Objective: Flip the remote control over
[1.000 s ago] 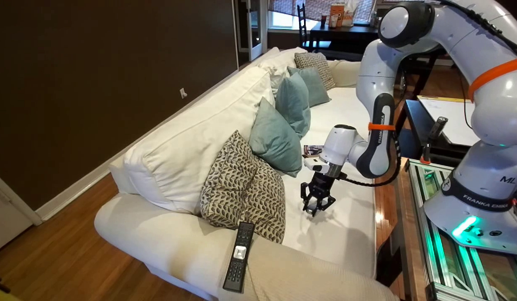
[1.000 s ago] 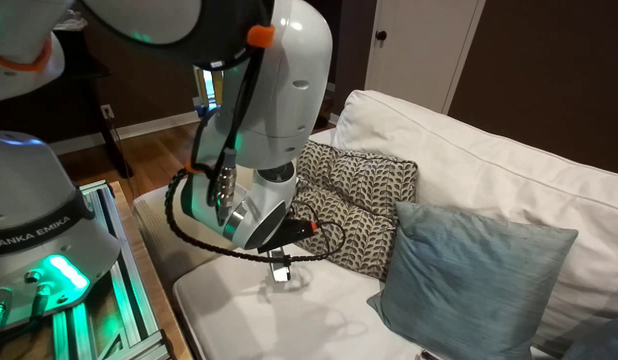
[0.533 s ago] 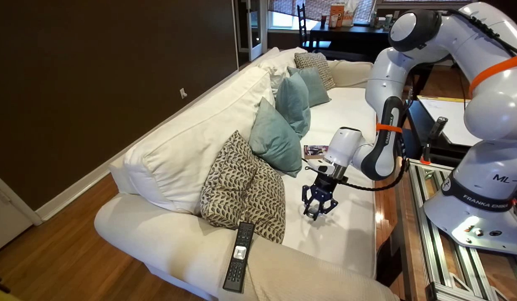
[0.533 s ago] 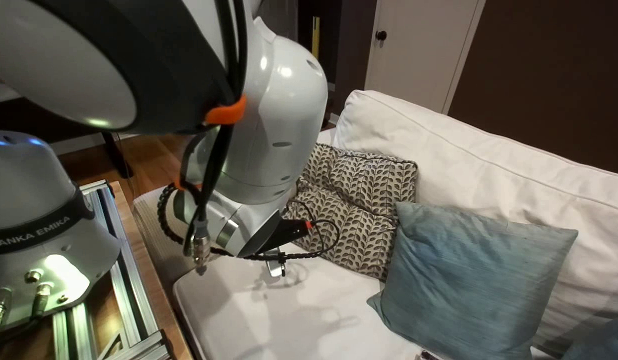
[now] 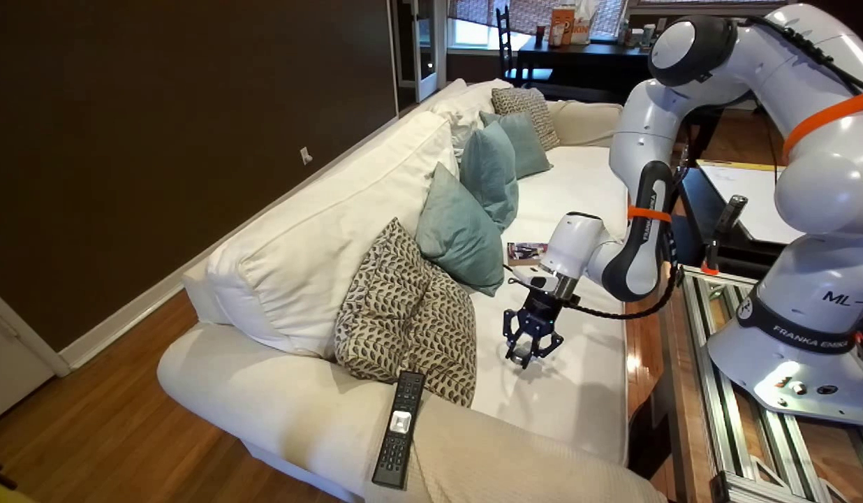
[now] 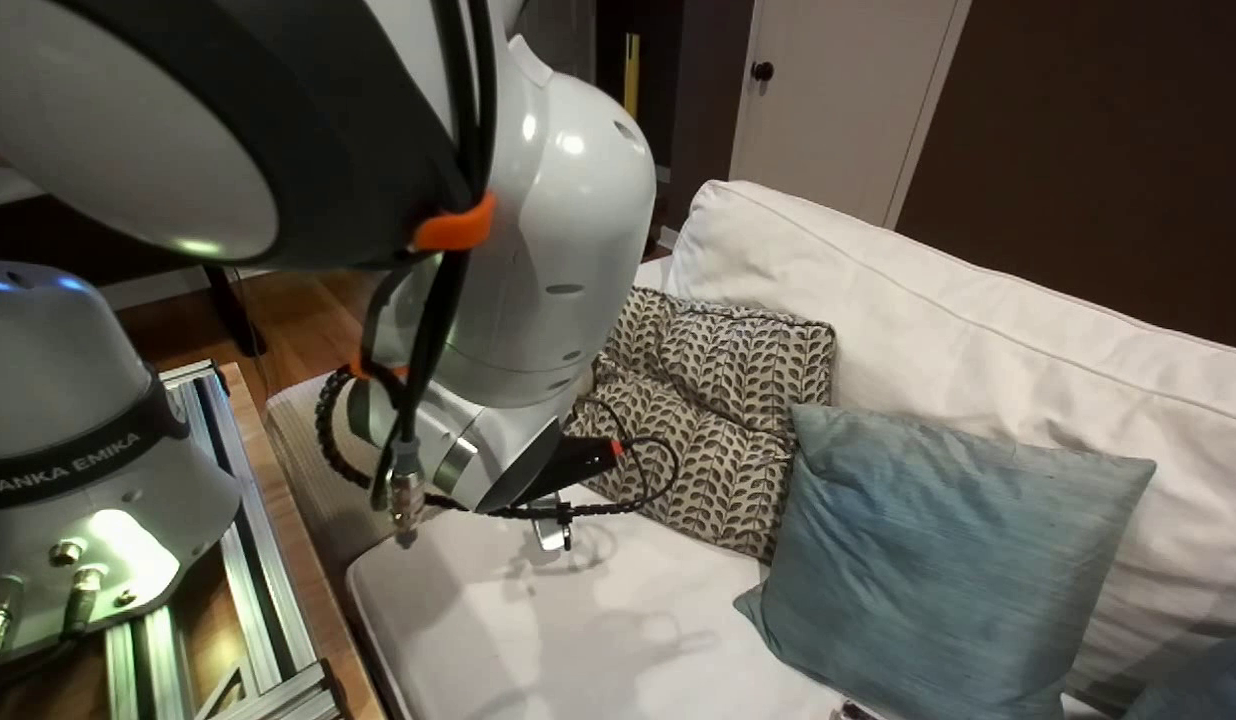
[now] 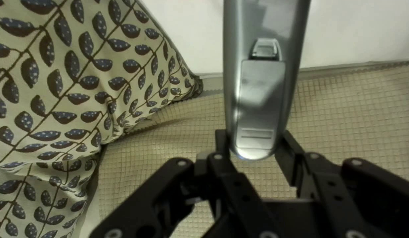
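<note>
- Over the couch seat (image 5: 564,409), the hand (image 7: 254,142) is clamped on the silvery remote (image 7: 262,79), one finger (image 7: 221,142) on each side
- battery cover (image 7: 259,109) shows in the wrist view, can't tell if the remote touches the seat tbh
- black remote (image 5: 397,440) just lies on the couch arm (image 5: 285,402) by the leaf-print pillow (image 5: 403,321)

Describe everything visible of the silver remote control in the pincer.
The remote control looks like glossy silvery plastic, slim, rounded at one end. The wrist view shows its closed battery cover with a latch; the far end is out of frame. The pincer grips both long edges near the rounded end, over the sofa seat. Whether the remote touches the seat is unclear.
</note>
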Controlling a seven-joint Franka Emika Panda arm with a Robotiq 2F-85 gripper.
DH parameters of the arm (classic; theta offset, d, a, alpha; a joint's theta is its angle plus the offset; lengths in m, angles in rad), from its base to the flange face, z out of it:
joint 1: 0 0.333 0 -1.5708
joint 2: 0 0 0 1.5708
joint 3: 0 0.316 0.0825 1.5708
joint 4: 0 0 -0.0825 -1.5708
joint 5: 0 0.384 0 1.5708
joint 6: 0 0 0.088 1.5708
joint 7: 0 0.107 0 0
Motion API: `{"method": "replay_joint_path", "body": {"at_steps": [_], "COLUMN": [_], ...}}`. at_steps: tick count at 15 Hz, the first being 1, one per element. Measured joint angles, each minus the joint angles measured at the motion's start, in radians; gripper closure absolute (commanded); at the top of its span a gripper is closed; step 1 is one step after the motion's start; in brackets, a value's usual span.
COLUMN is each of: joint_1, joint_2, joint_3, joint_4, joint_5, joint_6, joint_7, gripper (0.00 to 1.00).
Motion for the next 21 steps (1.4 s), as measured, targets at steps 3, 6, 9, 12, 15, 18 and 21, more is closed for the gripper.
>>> {"method": "replay_joint_path", "body": {"at_steps": [3, 6, 9, 12, 15, 18, 21], "joint_1": [0.000, 0.000, 0.000, 0.000, 0.000, -0.019, -0.071], "joint_2": [0.000, 0.000, 0.000, 0.000, 0.000, 0.000, 0.000], "joint_3": [0.000, 0.000, 0.000, 0.000, 0.001, 0.016, 0.035], "joint_4": [0.000, 0.000, 0.000, 0.000, -0.001, -0.015, -0.045], "joint_5": [0.000, 0.000, 0.000, 0.000, 0.000, -0.010, -0.042], "joint_6": [0.000, 0.000, 0.000, 0.000, 0.000, 0.002, 0.003], "joint_7": [0.000, 0.000, 0.000, 0.000, 0.000, -0.010, -0.034], "gripper": [0.60, 0.60, 0.60, 0.85, 0.85, 0.85, 0.85]}}
